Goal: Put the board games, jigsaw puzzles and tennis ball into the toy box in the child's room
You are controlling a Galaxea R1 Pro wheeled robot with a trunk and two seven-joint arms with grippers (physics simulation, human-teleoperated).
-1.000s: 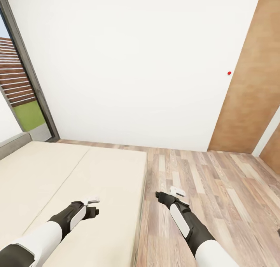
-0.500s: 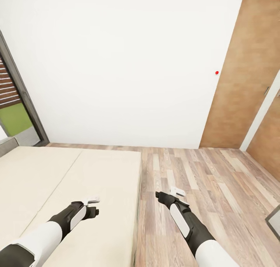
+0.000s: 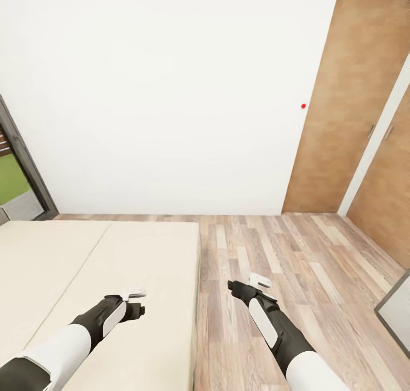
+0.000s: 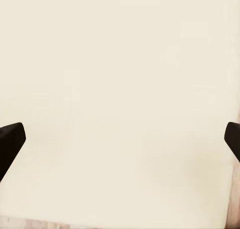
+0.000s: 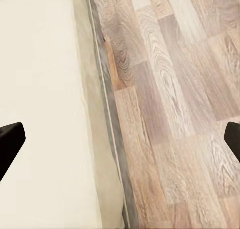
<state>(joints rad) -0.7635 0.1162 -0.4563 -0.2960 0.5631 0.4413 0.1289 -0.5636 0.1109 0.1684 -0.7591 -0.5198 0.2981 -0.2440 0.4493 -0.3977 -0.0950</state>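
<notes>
Two pincers were out before me, both released with fingers spread wide and grasping nothing. My left gripper (image 3: 135, 303) hung over the bed (image 3: 85, 266), whose mattress was a plain, smooth beige slab with a straight seam and squared edge; its dark fingertips (image 4: 10, 144) framed only that cloth. My right gripper (image 3: 250, 285) hung past the bed's side edge, above a floor (image 3: 273, 254) of grained wood planks in brown and grey. Ahead stood a flat white wall (image 3: 171, 95) bearing a small red dot (image 3: 303, 105), and a brown wooden door (image 3: 347, 106). I saw no writing.
</notes>
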